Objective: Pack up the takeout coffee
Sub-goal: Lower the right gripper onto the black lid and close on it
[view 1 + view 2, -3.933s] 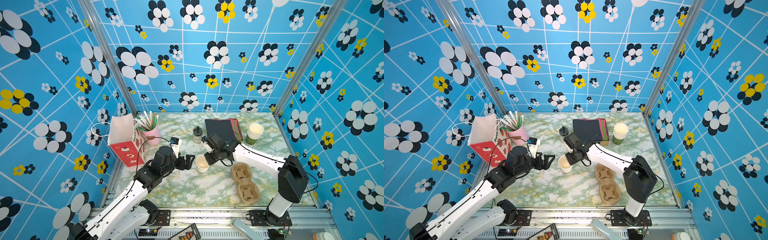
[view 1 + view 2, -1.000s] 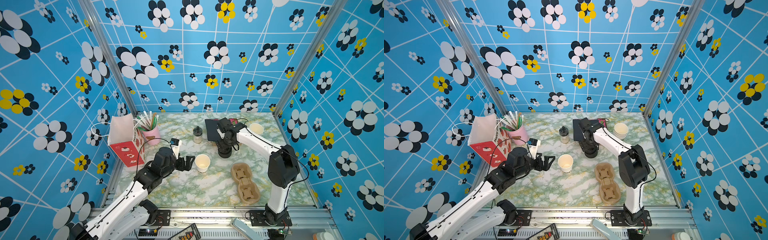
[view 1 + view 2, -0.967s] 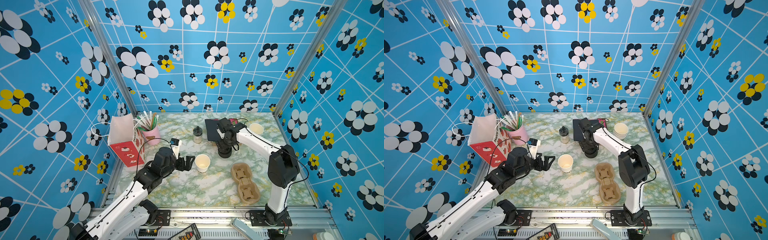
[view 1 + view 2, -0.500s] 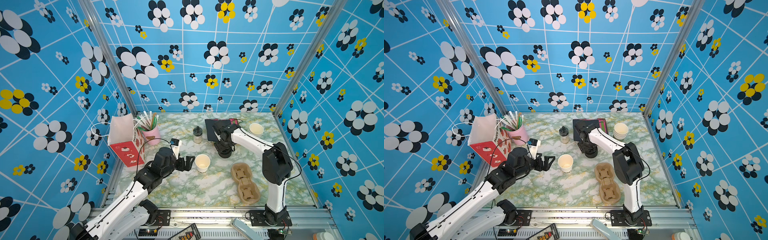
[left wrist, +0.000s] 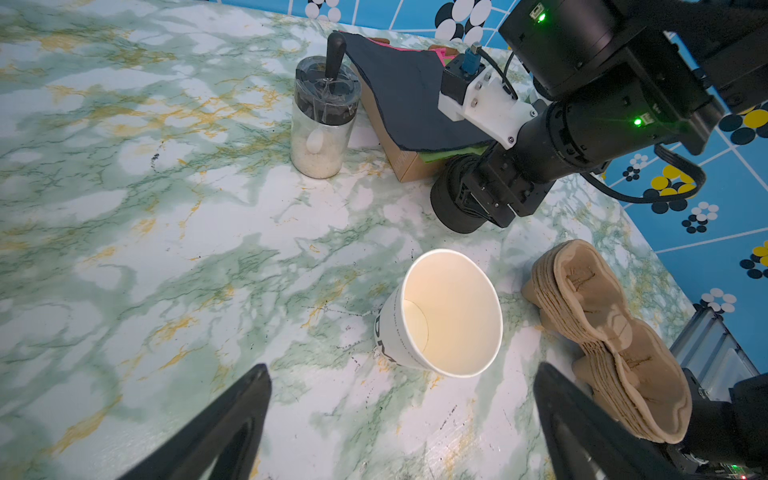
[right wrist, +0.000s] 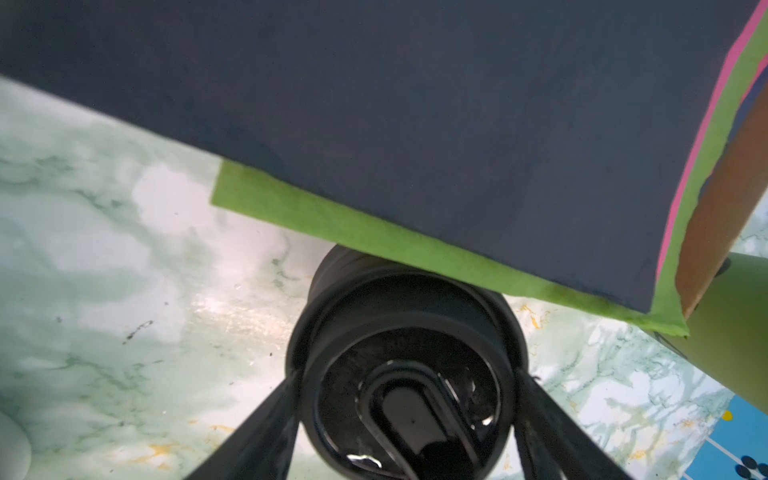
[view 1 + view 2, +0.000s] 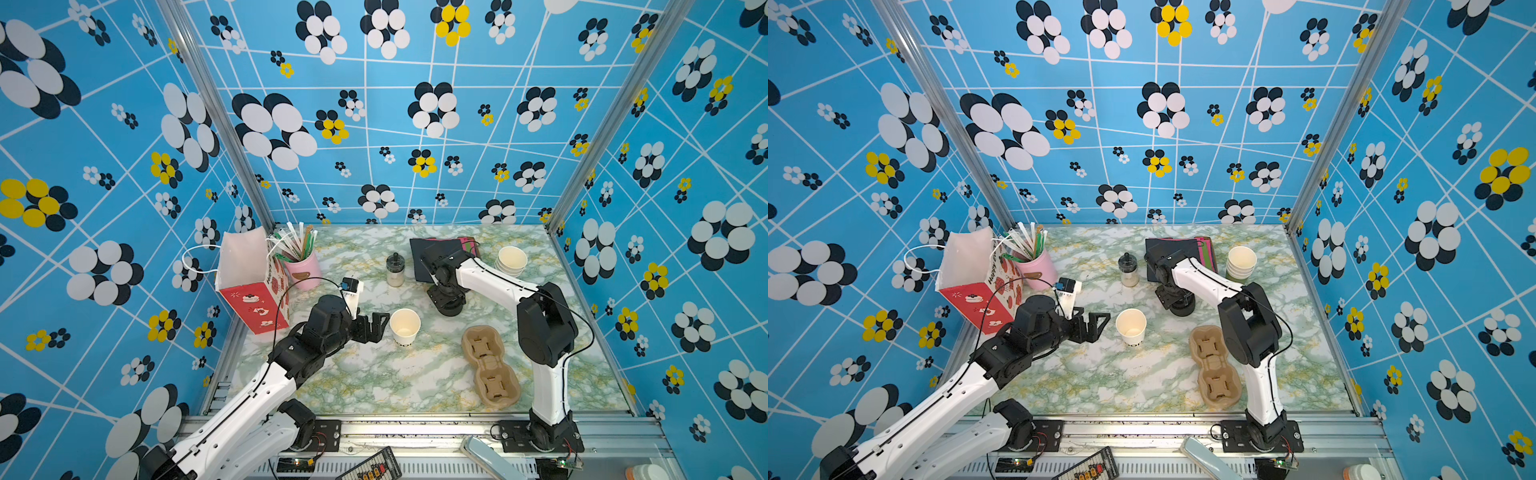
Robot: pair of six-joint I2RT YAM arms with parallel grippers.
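**Top views.** Paper cup point(image 7: 404, 325) upright on the marble table point(image 7: 374, 386), just ahead of the left gripper point(image 7: 376, 328). Seen in both top views, cup point(image 7: 1131, 326) and gripper point(image 7: 1096, 326) are apart, not touching. Cup has no lid on. Right gripper point(image 7: 445, 299) is well off from the cup, directly above a stack of black lids point(image 7: 451, 311). Pulp carrier point(image 7: 490, 370) lies on the near side of that gripper.

**Left wrist.**
- Left fingers point(image 5: 232, 428) spread wide, nothing between them but table.
- Cup point(image 5: 444, 316) sits beyond the tips, nearer the far finger.
- Looks: cream-white rolled rim, cream inside, base disc showing, apparently empty. White wall with black lettering, tapering to the foot.
- Handling, my judgement: very light and easy to tip. The thin wall will dent under a hard squeeze, and the smooth paper is a little slippery.
- Best hold is across the middle of the wall, below the rim, with gentle pressure. That leaves the rim free for a lid.

**Right wrist.**
- Right fingers point(image 6: 257, 432) stand astride the topmost lid of the stack point(image 6: 407, 332), one on each flank and close against it.
- Whether they already pinch it, cannot tell.
- Lid is glossy black with a raised oval sip tab. Likely springy, slick and nested tight in its neighbours, so two may lift together.
- Coloured sheets point(image 6: 415, 124) overhang the stack's far edge.
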